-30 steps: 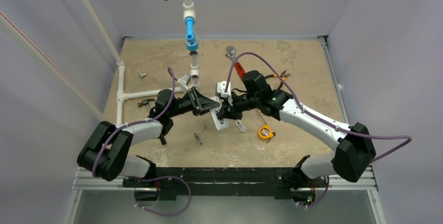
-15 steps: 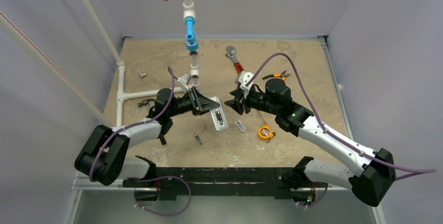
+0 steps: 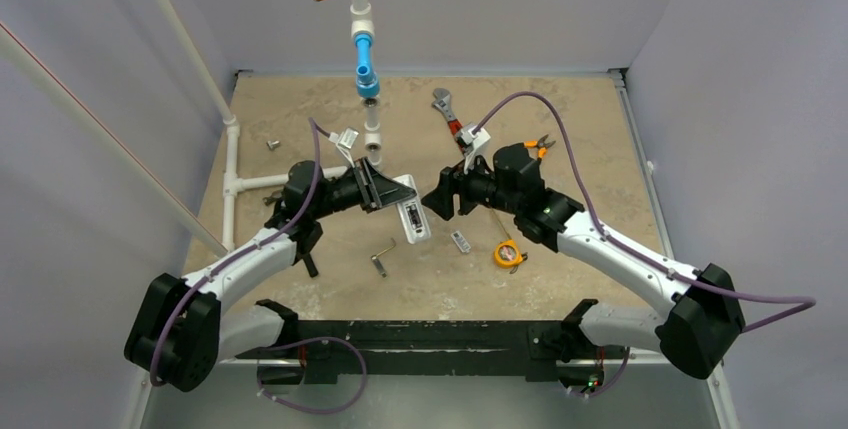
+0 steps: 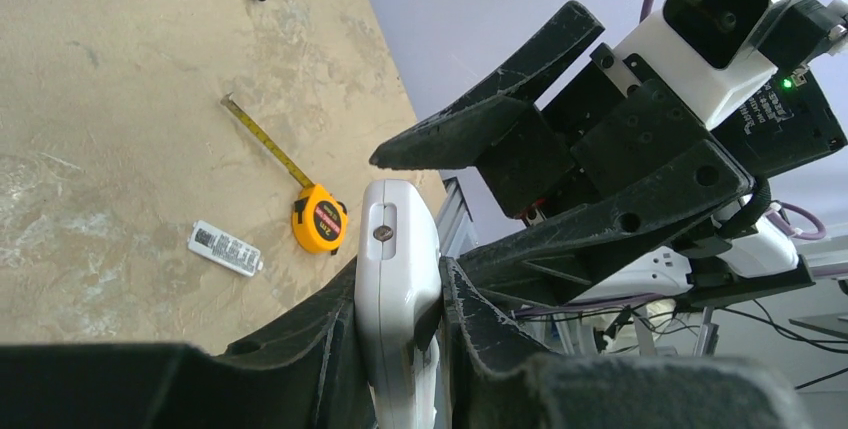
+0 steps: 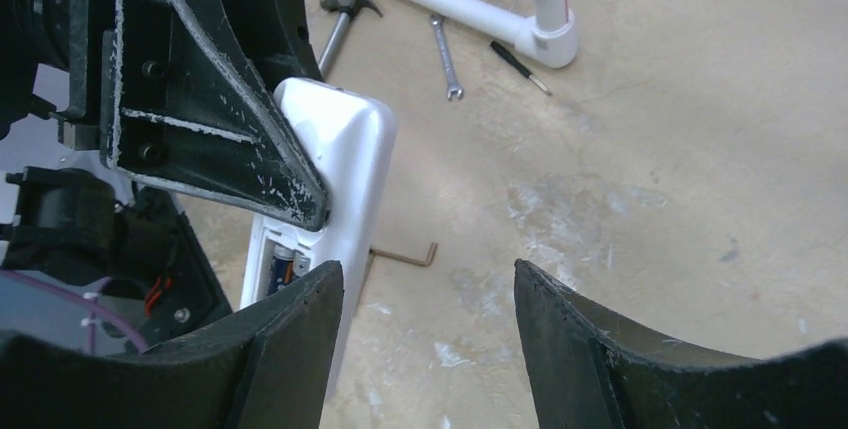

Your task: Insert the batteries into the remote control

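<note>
Remote (image 3: 412, 219) clamped between left fingers (image 4: 475, 324), held off counter (image 3: 570, 119), left of tape measure (image 3: 509, 253). Right fingers (image 5: 590, 339) apart and empty, also left of tape measure, close beside remote.

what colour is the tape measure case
The round plastic tape measure is orange, clearest in the left wrist view.

glossy white plastic remote control (image 4: 396, 274)

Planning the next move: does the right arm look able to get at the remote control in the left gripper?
Probably yes: the right gripper stands open beside the remote control, which the left gripper holds above the table, nothing between them.
</note>
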